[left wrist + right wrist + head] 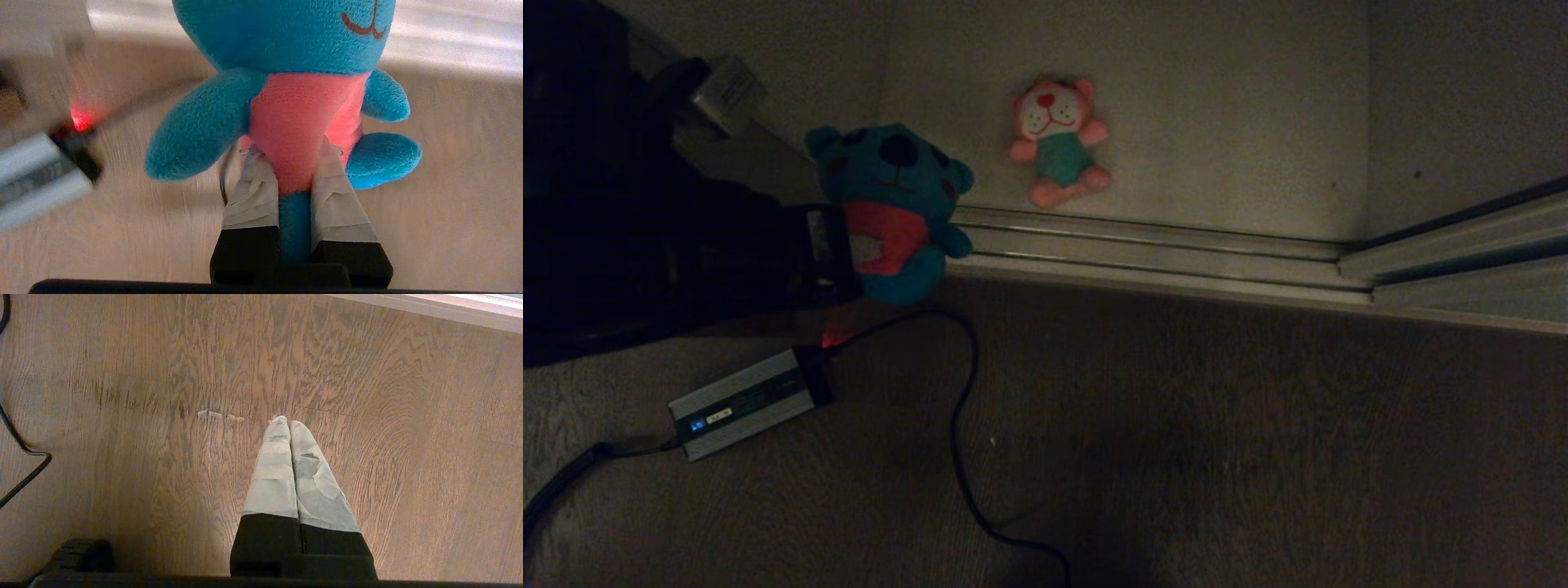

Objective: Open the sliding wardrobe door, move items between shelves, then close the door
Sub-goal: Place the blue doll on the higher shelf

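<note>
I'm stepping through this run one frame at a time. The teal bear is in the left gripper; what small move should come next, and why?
Probably carry the teal bear toward another shelf. The left gripper is shut on its red shirt and holds it over the floor outside the door track, while the pink toy lies on the bottom shelf.

I saw a dim room with a dark brown wood-grain plank floor, a pale metal sliding-door track along its edge, and a silver box-shaped power adapter trailing a black cable.
</note>
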Controlling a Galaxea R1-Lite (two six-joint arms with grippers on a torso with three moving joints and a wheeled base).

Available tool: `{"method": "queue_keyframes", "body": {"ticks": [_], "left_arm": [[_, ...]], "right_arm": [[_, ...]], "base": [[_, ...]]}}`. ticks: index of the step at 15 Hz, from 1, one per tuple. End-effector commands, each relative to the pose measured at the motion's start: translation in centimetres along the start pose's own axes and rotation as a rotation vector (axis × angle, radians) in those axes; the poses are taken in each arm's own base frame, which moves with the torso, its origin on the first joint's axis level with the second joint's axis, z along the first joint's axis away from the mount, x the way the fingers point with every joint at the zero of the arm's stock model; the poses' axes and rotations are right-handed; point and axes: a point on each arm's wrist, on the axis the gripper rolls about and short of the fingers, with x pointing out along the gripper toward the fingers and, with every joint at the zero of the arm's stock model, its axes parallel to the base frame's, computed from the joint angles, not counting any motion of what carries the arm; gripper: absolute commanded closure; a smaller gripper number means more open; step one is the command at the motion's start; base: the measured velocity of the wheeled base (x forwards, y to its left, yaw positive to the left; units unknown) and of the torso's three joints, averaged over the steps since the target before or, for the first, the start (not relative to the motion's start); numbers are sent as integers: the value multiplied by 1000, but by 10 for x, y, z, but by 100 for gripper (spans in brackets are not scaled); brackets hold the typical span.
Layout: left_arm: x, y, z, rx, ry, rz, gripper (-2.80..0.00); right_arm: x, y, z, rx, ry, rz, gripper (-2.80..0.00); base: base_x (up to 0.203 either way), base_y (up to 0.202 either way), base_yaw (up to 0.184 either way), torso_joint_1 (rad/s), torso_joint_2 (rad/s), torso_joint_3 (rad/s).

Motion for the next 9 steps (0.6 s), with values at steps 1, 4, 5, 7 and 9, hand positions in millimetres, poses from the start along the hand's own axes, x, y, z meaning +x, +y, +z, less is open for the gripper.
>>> {"method": "queue_keyframes", "body": {"ticks": [1, 4, 5, 7, 9], "left_arm": [[-46, 8, -17, -1, -21, -51, 0], [-85, 21, -45, 34, 23, -95, 0], [-97, 25, -51, 37, 35, -126, 0], [-119, 39, -60, 18, 56, -134, 0], [-148, 46, -73, 22, 44, -130, 0]], "right_arm": [[0, 0, -1, -2, 2, 0, 0], [0, 0, -1, -1, 2, 0, 0], [0, 0, -1, -1, 2, 0, 0], [0, 0, -1, -1, 2, 0, 0], [0, 0, -1, -1, 2, 0, 0]], "base": [[0, 0, 0, 0, 0, 0], [0, 0, 0, 0, 0, 0], [0, 0, 0, 0, 0, 0], [0, 0, 0, 0, 0, 0], [0, 0, 0, 0, 0, 0]]}}
